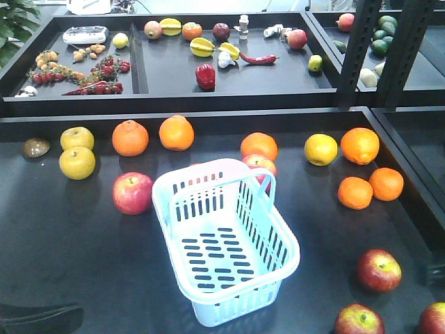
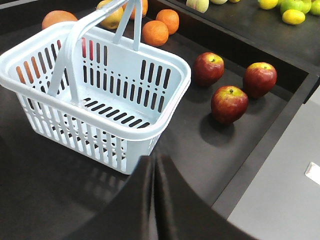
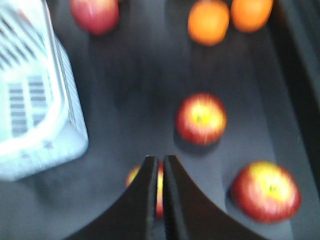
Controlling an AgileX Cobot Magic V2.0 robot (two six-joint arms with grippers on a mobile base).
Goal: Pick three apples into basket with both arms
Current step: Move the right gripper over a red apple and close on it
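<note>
Black right hand, fingers closed and empty, hangs above an apple.

The front camera looked down from above the near edge of the table, across the basket toward the rear trays. The left wrist camera sat close to the basket, facing past the left gripper. The right wrist camera, blurred, looked steeply down past the right gripper. All three shared the basket and the apples.

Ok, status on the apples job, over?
Left pincer shut, empty. Right pincer shut, empty. Basket empty. Three apples loose to its right, none picked; path clear.
</note>
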